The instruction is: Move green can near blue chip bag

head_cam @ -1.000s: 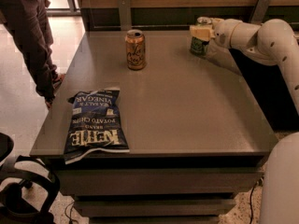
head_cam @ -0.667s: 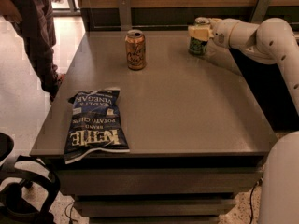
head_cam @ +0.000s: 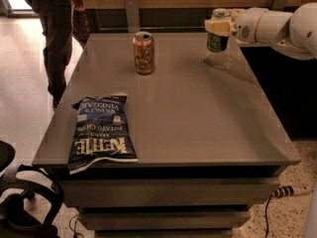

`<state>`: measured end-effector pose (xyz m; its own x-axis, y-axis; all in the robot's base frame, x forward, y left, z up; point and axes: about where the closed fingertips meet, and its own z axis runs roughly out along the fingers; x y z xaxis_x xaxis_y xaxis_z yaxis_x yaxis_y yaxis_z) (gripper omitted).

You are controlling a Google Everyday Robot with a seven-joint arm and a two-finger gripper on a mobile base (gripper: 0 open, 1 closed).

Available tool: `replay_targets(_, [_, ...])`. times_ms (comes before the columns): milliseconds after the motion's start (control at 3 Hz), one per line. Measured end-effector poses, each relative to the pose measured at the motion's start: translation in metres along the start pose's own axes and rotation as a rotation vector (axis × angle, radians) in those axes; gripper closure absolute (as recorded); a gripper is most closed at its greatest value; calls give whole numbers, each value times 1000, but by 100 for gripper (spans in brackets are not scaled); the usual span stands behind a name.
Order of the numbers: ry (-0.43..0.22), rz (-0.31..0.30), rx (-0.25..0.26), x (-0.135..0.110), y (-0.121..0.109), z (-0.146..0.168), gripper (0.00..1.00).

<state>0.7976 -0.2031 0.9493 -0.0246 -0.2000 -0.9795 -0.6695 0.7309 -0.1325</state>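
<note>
Gripping the green can (head_cam: 216, 42) near its top, the hand (head_cam: 219, 27) sits at the far right corner of the table (head_cam: 198, 118), fingers closed around the can. White arm comes in from the right edge of frame. Can is upright, silver top just visible above the hand. It looks lifted slightly clear of the table, with a dark shadow on the surface right below it; contact can't be ruled out from this angle.

Blue chip bag (head_cam: 101, 133) lies flat at the near left corner, lettering upside down to the camera, its lower edge hanging a bit over the front lip. Well apart from the green can: diagonal opposite corners.

Orange-tan can (head_cam: 143, 52) stands upright at far centre-left, between the two but closer to the back edge, touching nothing.

Off the table: person (head_cam: 54, 29) standing at far left, only legs and lower torso in frame. Black chair (head_cam: 22, 202) at lower left. Cable (head_cam: 290, 191) on the floor at lower right. Wood panel wall behind.
</note>
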Motion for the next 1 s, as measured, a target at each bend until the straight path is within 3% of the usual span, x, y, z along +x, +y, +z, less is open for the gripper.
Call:
replay_targets(333, [1,-18,-16,-18,18,-25,100])
replay_targets(1000, [9,-22,-109,-33,81,-68,100])
